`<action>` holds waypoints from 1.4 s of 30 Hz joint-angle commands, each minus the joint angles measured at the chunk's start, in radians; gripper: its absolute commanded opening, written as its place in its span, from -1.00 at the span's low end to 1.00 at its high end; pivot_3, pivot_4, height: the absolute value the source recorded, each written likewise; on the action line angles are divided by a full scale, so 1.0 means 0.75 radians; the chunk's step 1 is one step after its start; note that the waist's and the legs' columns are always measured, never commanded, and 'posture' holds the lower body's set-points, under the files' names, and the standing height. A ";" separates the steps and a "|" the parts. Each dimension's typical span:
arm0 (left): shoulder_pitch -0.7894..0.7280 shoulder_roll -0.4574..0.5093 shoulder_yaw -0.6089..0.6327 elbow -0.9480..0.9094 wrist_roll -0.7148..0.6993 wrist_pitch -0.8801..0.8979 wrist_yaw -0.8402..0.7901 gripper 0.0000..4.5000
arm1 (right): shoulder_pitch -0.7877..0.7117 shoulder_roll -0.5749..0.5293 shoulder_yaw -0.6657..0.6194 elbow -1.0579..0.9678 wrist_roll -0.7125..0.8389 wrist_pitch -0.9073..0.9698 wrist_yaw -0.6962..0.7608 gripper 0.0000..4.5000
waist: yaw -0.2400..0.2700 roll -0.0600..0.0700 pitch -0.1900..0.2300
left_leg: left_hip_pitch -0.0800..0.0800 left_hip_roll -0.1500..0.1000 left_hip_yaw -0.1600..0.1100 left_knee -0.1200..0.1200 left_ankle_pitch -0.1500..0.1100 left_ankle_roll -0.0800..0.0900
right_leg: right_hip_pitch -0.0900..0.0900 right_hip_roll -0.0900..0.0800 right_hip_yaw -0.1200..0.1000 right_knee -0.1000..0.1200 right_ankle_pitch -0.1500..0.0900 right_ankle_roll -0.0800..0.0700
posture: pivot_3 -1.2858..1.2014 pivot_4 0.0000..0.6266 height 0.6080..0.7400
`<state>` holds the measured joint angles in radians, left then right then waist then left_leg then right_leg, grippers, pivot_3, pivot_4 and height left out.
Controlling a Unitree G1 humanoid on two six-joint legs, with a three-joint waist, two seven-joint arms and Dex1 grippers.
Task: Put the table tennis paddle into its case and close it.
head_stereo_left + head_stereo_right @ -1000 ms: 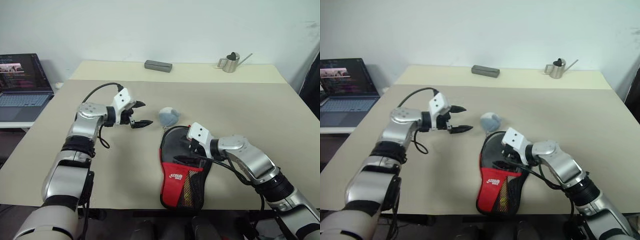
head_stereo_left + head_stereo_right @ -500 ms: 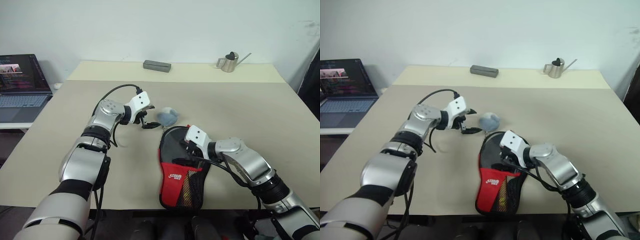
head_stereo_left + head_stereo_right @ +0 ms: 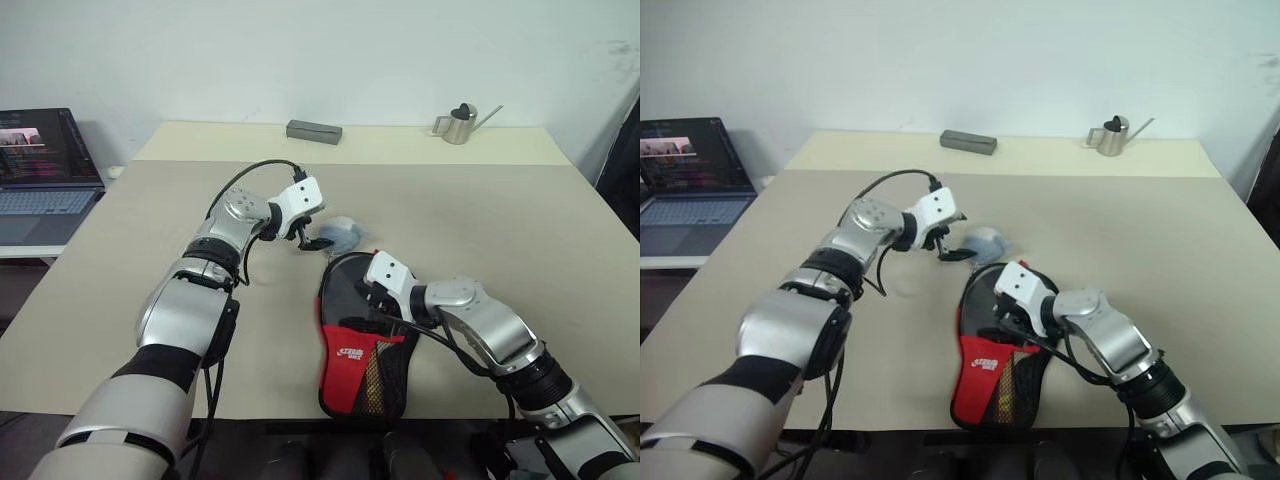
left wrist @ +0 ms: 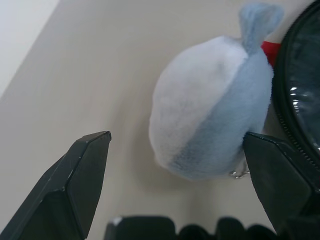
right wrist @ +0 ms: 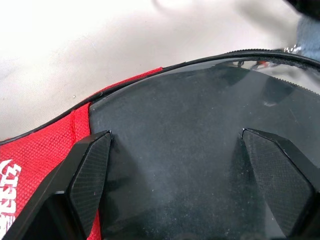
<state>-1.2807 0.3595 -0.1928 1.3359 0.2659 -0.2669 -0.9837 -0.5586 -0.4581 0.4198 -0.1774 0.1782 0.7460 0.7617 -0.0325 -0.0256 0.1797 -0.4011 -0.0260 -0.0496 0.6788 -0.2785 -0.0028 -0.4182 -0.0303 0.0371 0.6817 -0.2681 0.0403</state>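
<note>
Left eye view looks down on a beige table (image 3: 480, 230) where the case (image 3: 365, 340) lies near the front edge, its round end pointing away and its narrow end toward the near side. It is a soft, paddle-shaped pouch, black around the rim with a zipper line, and its near half carries a red fabric panel with a small white logo (image 3: 352, 352) and a black mesh pocket beside it on the right. The far, round half shows a dark glossy face under the rim; from the right wrist view this reads as the black rubber of the table tennis paddle (image 5: 200, 150) lying in the case, bordered by a red edge, though the handle cannot be made out. The right gripper (image 3: 375, 305) sits over that round part with its two black fingers spread wide, one to each side of the dark face, gripping nothing that I can see. Just beyond the far rim of the case rests a small plush ball (image 3: 343, 232), white on one side and pale blue-grey on the other, with a little tuft, touching or almost touching the zipper rim. The left gripper (image 3: 318, 240) hovers right at this ball from its left, fingers wide apart and holding nothing. Far back on the table lie a grey block (image 3: 314, 131) and a small metal watering can (image 3: 460, 124); a laptop (image 3: 40, 165) stands off to the left.
</note>
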 commanded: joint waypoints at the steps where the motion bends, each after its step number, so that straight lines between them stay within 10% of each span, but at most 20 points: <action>1: -0.028 -0.006 -0.016 -0.005 0.030 -0.003 -0.004 1.00 | 0.011 -0.001 -0.020 -0.050 -0.005 0.012 -0.007 0.98 | 0.000 0.000 0.000 | 0.000 0.000 0.000 0.000 0.000 0.000 | 0.000 0.000 0.000 0.000 0.000 0.000 | 0.03 -0.52 1.00; 11: -0.016 -0.048 -0.022 -0.001 0.054 -0.011 -0.060 1.00 | 0.033 -0.066 -0.081 -0.064 0.000 0.108 -0.030 0.98 | 0.002 0.000 0.000 | 0.000 0.000 0.000 0.000 0.000 0.000 | 0.000 0.000 0.000 0.000 0.000 0.000 | 0.03 -0.52 1.00; 25: 0.019 -0.043 0.013 -0.008 0.016 0.007 -0.123 -0.93 | 0.104 -0.063 -0.083 -0.135 0.006 0.165 -0.070 1.00 | 0.002 -0.001 -0.001 | 0.000 0.000 0.000 0.000 0.000 0.000 | 0.000 0.000 0.000 0.000 0.000 0.000 | 0.03 -0.52 1.00; 42: 0.130 0.050 0.108 -0.107 -0.116 -0.019 -0.288 -0.94 | 0.109 0.058 -0.076 0.132 -0.021 0.019 -0.064 1.00 | -0.017 -0.004 -0.004 | 0.007 0.002 0.000 0.000 0.000 0.000 | 0.006 0.003 0.001 0.001 0.000 0.000 | 0.03 -0.52 1.00</action>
<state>-1.1804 0.3838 -0.1241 1.2933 0.1979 -0.2724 -1.1738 -0.4909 -0.4246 0.3347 -0.1575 0.1778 0.7848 0.7148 -0.0456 -0.0285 0.1767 -0.3947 -0.0242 -0.0497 0.6789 -0.2786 -0.0026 -0.4122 -0.0279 0.0378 0.6824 -0.2677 0.0397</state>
